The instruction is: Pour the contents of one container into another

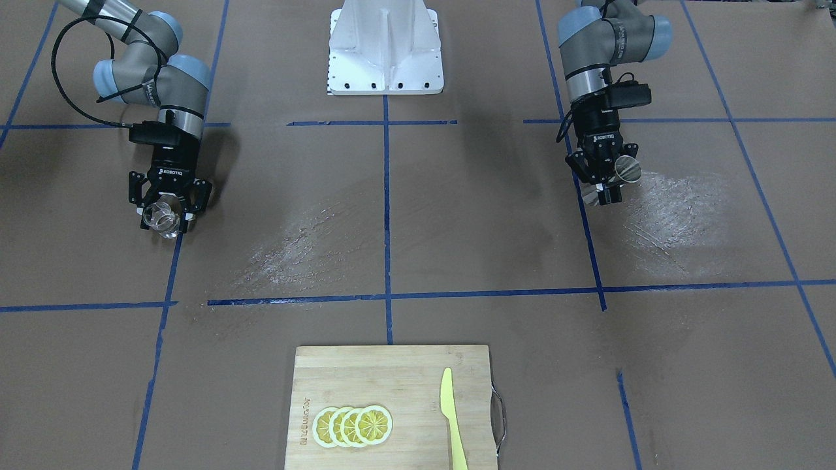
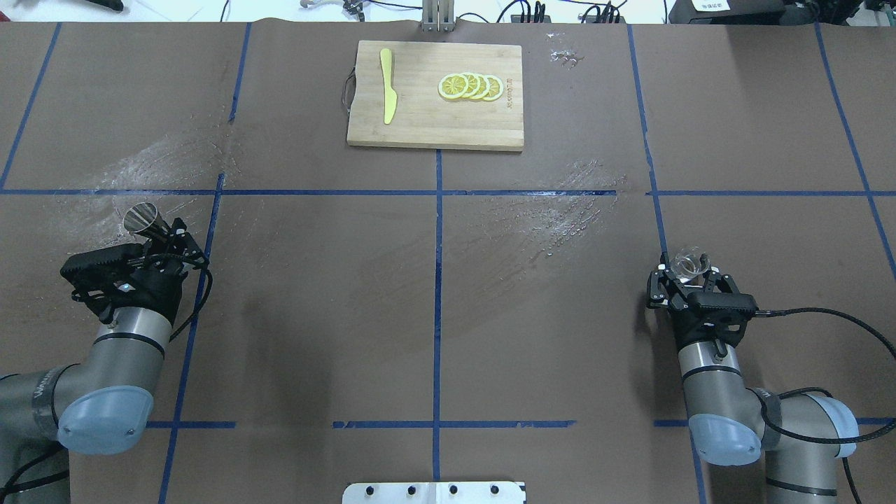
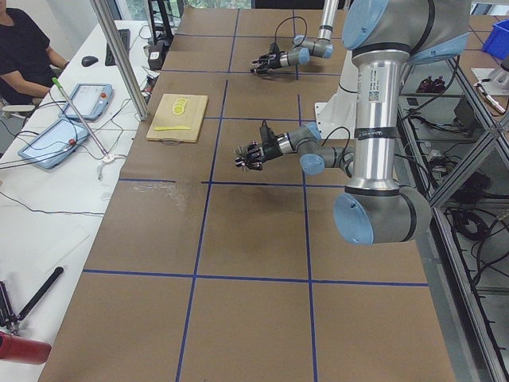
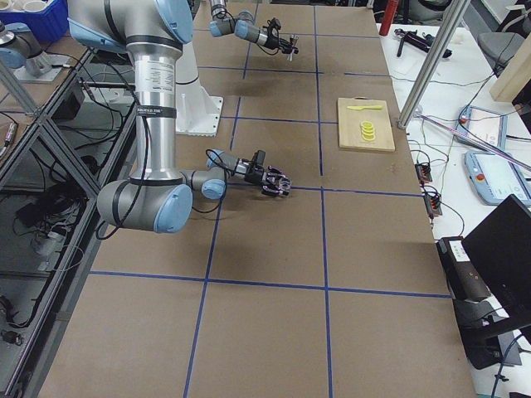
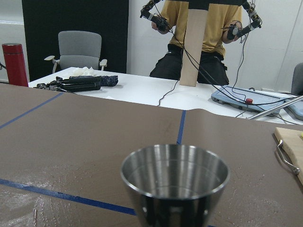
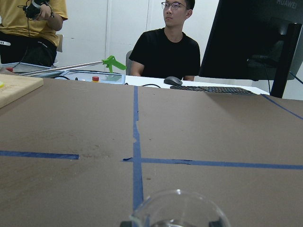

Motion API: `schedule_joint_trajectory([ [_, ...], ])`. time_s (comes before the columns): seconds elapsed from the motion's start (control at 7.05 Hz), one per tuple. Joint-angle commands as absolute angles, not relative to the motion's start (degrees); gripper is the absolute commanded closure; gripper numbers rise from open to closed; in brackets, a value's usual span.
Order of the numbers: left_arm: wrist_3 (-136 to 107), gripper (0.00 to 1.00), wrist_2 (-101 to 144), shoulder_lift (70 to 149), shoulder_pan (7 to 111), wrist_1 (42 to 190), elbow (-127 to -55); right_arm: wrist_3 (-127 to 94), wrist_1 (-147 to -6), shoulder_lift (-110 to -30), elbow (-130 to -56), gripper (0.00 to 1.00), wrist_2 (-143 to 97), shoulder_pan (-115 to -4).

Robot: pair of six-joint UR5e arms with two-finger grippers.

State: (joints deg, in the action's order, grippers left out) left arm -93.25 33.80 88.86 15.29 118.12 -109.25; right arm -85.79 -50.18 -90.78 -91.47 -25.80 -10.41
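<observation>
Bringing these together is my worry — the right gripper (image 2: 689, 275) is closing on the glass tumbler (image 2: 691, 262) and the left gripper (image 2: 170, 232) pinches the steel jigger (image 2: 142, 218), the jigger aloft and the two well apart; the jigger's narrow mouth means any misaligned tilt would spill onto the table (image 2: 434, 315).

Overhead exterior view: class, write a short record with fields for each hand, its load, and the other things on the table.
Left hand: shut on the steel jigger, at the view's left
Right hand: closing on the clear glass, at the view's right
Jigger contents: looks empty in the left wrist view
Spacing: vessels far apart, no pouring yet
Far edge: cutting board bearing lemon slices and a yellow knife
</observation>
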Motion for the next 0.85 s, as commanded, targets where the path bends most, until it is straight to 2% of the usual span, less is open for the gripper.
schedule_joint_trajectory([
  [0.0,-93.25,1.0,33.84,89.29,15.29,118.12,-109.34,-78.98,-42.44,-90.88,-91.85,1.0,-27.85,-11.07],
  [0.14,-93.25,1.0,33.84,89.3,15.29,118.12,-109.77,-67.88,-32.27,-90.79,-91.85,1.0,-30.82,-12.38],
  [0.28,-93.25,1.0,33.84,89.64,15.29,118.12,-109.78,-62.54,-29.38,-90.97,-92.19,1.0,-31.02,-13.26],
  [0.57,-88.81,1.0,33.84,92.09,15.21,118.21,-109.78,-61.96,-29.27,-91.4,-96.12,1.0,-34.34,-13.8],
  [0.71,-84.51,1.0,33.92,95.76,15.12,122.3,-109.17,-59.7,-29.35,-90.8,-99.02,1.0,-35.76,-14.06],
])
